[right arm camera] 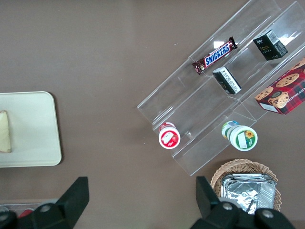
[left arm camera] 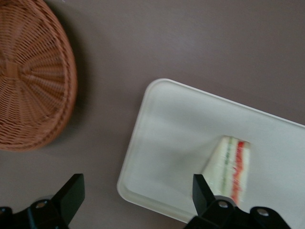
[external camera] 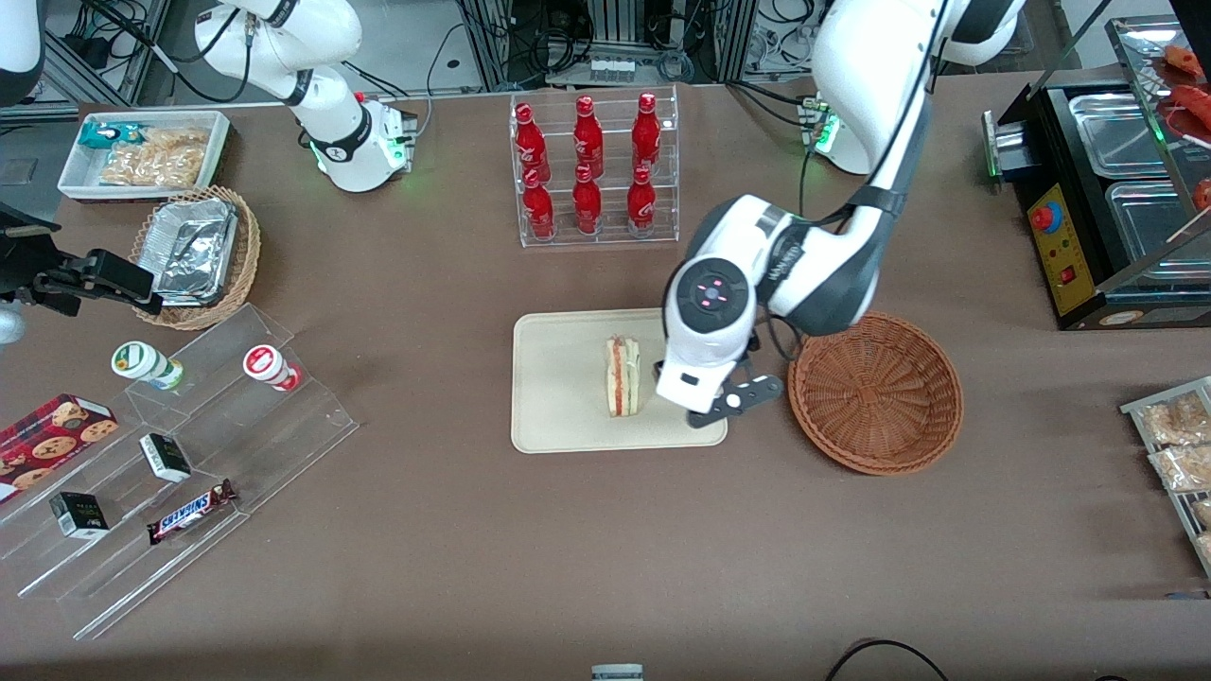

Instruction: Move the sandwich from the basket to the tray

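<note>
Brown tabletop is stretching out under everything you are working with, and the tray (external camera: 558, 397) is your landmark near its middle. You are looking at the sandwich (external camera: 623, 376) lying on the tray, standing on its edge with the filling stripes showing. Just beside the tray, toward the working arm's end of the table, the basket (external camera: 880, 392) is sitting with nothing in it. Your gripper (left arm camera: 138, 198) is hanging above the tray's edge nearest the basket, its fingers spread wide and pinching nothing, clear of the sandwich. Judging by this, the transfer is looking done: the sandwich is resting released on the tray. What is remaining for you is probably only pulling the arm away.
</note>
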Robot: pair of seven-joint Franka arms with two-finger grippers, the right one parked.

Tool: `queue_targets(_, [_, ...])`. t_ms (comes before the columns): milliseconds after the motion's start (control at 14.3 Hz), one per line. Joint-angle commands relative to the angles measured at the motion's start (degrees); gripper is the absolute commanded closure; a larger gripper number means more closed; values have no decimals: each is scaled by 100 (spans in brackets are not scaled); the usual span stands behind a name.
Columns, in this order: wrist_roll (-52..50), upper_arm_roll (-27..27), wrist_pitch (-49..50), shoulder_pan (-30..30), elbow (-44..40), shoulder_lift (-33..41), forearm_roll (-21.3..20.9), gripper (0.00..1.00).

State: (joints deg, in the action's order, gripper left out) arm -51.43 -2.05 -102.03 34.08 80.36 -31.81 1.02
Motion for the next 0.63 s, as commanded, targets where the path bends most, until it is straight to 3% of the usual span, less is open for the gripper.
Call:
queue_targets(0, [745, 29, -1, -435, 909, 780, 38, 0])
queue_targets(350, [2239, 29, 26, -1323, 2035, 1966, 48, 0])
queue_targets(560, [2845, 72, 525, -1771, 2071, 2345, 30, 0])
